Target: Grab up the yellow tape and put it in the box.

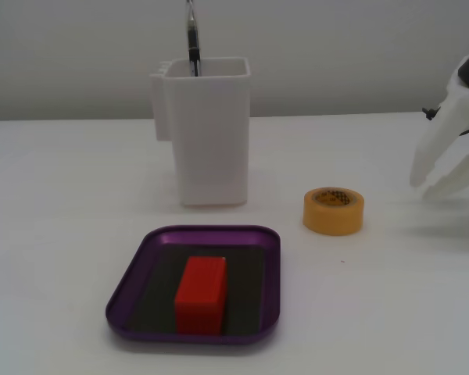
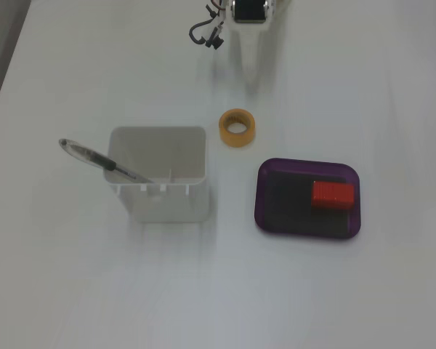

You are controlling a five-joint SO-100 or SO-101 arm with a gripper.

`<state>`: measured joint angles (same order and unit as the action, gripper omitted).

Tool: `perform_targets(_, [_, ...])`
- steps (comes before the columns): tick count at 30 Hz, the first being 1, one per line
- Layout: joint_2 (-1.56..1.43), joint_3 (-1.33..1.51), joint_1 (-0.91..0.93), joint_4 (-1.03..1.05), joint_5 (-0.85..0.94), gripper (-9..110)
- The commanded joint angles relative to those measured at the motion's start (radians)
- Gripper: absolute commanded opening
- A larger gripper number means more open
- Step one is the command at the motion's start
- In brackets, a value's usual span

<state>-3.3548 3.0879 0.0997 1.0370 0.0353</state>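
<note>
The yellow tape (image 1: 333, 211) is a small ring lying flat on the white table, to the right of the white container; it also shows in the top-down fixed view (image 2: 237, 127). The box (image 1: 141, 273) is a shallow purple tray with a dark floor, in front of the container, also seen from above (image 2: 272, 218). It holds a red block (image 1: 201, 294). My white gripper (image 1: 424, 187) enters at the right edge, tilted down, about a tape's width to the right of the tape and not touching it. Its jaws stand slightly apart and empty. From above, the gripper (image 2: 256, 73) is just beyond the tape.
A tall white container (image 1: 211, 141) with a pen (image 1: 192, 39) stands behind the tray and left of the tape; from above the container (image 2: 160, 196) is left of the tray. Dark cables (image 2: 203, 33) hang beside the arm.
</note>
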Motion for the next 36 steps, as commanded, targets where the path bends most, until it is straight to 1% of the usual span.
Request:
perform_targets(1, [-0.098, 0.008, 0.005, -0.006, 0.0, 1])
perform_targets(36, [-0.1, 0.011, -0.003, -0.014, -0.006, 1])
